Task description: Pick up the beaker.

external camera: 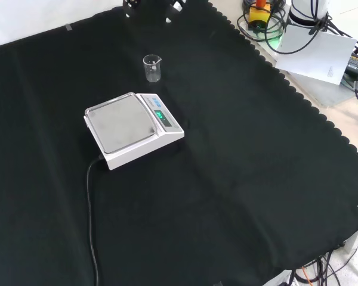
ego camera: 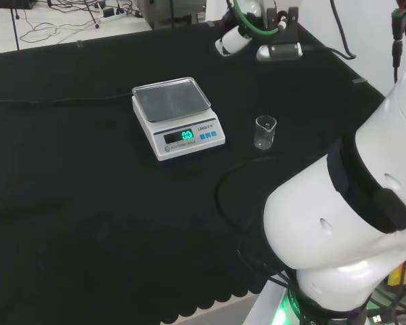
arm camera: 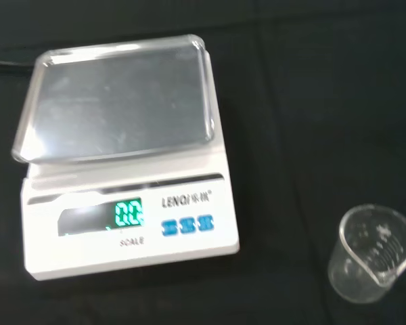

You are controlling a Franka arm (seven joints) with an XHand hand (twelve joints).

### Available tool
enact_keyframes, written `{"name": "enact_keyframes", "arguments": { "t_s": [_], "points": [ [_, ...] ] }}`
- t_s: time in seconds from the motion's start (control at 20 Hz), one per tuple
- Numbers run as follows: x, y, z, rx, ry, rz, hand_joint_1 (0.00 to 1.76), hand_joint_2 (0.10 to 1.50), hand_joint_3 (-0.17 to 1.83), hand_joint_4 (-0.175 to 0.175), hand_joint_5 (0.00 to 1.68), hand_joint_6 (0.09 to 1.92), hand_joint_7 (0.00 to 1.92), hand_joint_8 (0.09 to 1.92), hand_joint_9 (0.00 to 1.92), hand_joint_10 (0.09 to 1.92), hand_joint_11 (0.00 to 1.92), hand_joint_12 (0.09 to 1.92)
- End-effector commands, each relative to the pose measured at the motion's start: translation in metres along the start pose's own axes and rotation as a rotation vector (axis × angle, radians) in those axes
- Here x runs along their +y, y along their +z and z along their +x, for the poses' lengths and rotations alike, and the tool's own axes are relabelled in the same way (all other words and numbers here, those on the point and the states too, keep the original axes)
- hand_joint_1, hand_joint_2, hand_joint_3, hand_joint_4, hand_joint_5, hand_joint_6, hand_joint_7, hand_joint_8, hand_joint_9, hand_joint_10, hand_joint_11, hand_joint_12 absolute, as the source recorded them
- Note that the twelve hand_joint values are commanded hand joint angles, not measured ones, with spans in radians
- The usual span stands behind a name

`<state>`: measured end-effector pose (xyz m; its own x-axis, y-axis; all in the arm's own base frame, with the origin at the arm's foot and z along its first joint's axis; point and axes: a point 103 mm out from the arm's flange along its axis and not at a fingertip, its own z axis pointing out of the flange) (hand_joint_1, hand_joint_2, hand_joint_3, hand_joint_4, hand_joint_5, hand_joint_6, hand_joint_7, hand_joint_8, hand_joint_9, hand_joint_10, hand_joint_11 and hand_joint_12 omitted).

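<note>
- One small clear glass beaker (ego camera: 264, 132) stands upright on the black cloth (ego camera: 88, 203) that covers the bench, with nothing touching it.
- In the head view the beaker stands to the right of a white digital kitchen scale with a bare steel weighing pan (ego camera: 176, 116), near it but apart (a strip of cloth lies between them), and nearer the cloth's far edge than its scalloped near edge.
- In the front view the beaker (external camera: 152, 68) is beyond the scale (external camera: 131, 129), close to the cloth's far edge.
- The wrist view shows the beaker (arm camera: 372, 263) with its pouring lip and faint graduation marks; it appears empty.
- The scale (arm camera: 122, 162) has a lit green display, and its pan carries nothing.
- A black cable (external camera: 90, 208) runs from the scale across the cloth toward the near edge in the front view.
- The hand's fingers stand well apart.
- The arm's white links (ego camera: 352, 230) rise at the right of the head view.
</note>
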<state>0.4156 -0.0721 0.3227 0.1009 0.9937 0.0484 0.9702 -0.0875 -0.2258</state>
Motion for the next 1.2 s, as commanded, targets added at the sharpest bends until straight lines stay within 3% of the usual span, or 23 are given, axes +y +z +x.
{"name": "enact_keyframes", "arguments": {
  "t_s": [0.05, 0.55, 1.2],
  "points": [
    [0.009, 0.025, -0.017, 0.025, 0.044, 0.041, 0.6, 0.81, 0.39, 0.007, 0.47, 0.25, 0.34, 0.67, 0.39, 0.81, 0.0, 1.4],
    [0.011, 0.069, -0.033, 0.075, 0.086, 0.096, 0.61, 0.81, 0.39, 0.002, 0.47, 0.25, 0.34, 0.67, 0.4, 0.81, 0.0, 1.4],
    [0.036, 0.119, -0.055, 0.119, 0.126, 0.178, 0.62, 0.81, 0.38, -0.005, 0.48, 0.25, 0.35, 0.67, 0.42, 0.81, 0.0, 1.43]
  ]
}}
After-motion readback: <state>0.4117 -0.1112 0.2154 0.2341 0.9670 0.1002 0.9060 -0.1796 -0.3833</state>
